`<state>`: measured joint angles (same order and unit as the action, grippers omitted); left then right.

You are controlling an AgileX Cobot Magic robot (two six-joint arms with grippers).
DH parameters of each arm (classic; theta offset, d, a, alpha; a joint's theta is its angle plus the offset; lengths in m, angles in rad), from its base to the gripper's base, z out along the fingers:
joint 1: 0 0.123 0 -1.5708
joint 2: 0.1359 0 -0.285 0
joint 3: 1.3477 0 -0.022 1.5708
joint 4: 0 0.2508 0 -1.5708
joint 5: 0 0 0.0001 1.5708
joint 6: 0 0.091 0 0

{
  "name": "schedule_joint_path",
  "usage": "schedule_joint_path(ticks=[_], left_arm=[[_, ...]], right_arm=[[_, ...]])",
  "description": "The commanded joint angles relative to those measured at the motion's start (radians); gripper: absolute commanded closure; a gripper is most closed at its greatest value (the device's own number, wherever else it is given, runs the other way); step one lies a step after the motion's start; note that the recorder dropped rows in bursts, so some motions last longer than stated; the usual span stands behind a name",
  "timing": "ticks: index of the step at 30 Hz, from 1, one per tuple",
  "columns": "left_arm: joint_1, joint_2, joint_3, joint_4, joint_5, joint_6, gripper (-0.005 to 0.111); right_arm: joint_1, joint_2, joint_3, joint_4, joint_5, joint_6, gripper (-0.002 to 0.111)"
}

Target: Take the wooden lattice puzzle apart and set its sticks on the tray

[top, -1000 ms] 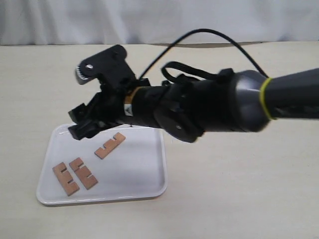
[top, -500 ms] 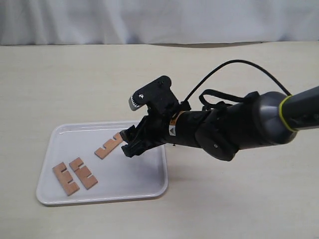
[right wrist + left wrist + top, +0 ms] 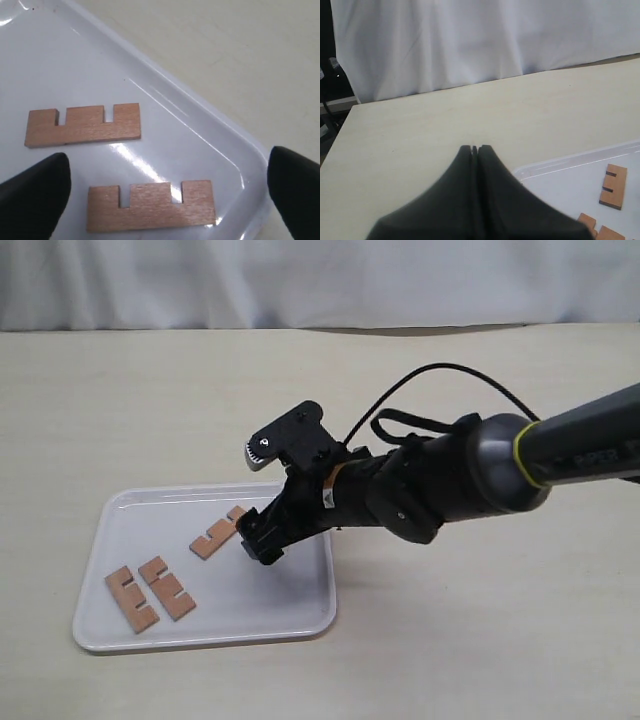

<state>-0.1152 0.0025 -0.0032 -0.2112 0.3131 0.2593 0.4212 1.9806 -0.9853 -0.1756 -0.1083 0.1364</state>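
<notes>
Presently counted, exterior view: one tray (image 3: 270,605), white, on the pale table (image 3: 480,640); three sticks (image 3: 167,587) lying flat inside it. Two side by side near the tray's left end, just apart. Third stick (image 3: 212,536) alone toward the middle, one end masked by the right gripper (image 3: 258,543).

Right wrist view: two sticks flat on the tray floor, notches facing the same way, close together but not touching, one near a rounded corner of the rim. Cannot tell whether either is a fourth piece hidden from the exterior camera.

Right gripper low over the tray, fingers (image 3: 37,192) spread wide, released, holding nothing.

Left gripper (image 3: 475,150): fingertips pressed together, clenched on nothing, over bare table with a tray corner and sticks in sight beside it.
</notes>
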Motion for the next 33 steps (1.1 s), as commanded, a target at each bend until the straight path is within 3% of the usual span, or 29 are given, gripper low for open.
schedule_joint_path(ticks=[1, 9, 12, 15, 19, 20, 27, 33], left_arm=[[0.010, -0.002, 0.003, -0.002, -0.009, 0.005, 0.107], [0.010, -0.002, 0.003, -0.002, -0.009, 0.005, 0.107], [0.010, -0.002, 0.003, -0.002, -0.009, 0.005, 0.107], [0.010, -0.002, 0.003, -0.002, -0.009, 0.005, 0.107], [0.010, -0.002, 0.003, -0.002, -0.009, 0.005, 0.107], [0.010, -0.002, 0.003, -0.002, -0.009, 0.005, 0.107], [0.010, -0.002, 0.003, -0.002, -0.009, 0.005, 0.107], [0.010, -0.002, 0.003, -0.002, -0.009, 0.005, 0.107]], right_arm=[[0.007, -0.047, -0.066, 0.030, 0.172, -0.009, -0.002], [0.035, -0.085, -0.213, 0.038, 0.456, -0.004, -0.001], [0.035, -0.085, -0.259, 0.038, 0.546, 0.016, 0.006], [0.035, -0.085, -0.318, 0.038, 0.645, 0.065, 0.030], [0.035, -0.087, -0.378, 0.067, 0.758, 0.039, 0.092], [0.033, -0.094, -0.379, 0.067, 0.764, 0.036, 0.103], [-0.136, -0.137, -0.375, 0.160, 0.791, 0.036, 0.103], [-0.323, -0.265, -0.249, 0.160, 0.771, 0.036, 0.103]])
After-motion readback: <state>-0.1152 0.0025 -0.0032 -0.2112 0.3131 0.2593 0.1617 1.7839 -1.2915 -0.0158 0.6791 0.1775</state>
